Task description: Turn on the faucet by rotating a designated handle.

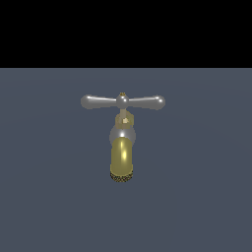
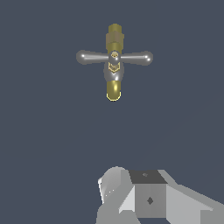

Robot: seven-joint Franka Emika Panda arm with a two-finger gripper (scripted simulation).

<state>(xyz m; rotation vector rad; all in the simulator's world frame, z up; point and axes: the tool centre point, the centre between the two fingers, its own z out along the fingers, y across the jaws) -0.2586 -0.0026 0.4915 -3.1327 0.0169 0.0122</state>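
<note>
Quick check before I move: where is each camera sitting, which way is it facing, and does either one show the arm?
Exterior view: off the arm, facing the faucet spout-on, handle level across its top; no robot part shows.
Wrist view: on the wrist, above the faucet, looking down onto the handle; grey gripper parts show, well apart from it.
Shared: faucet and handle.

handle (image 1: 122, 101) atop faucet (image 1: 121, 156), spout below
</note>
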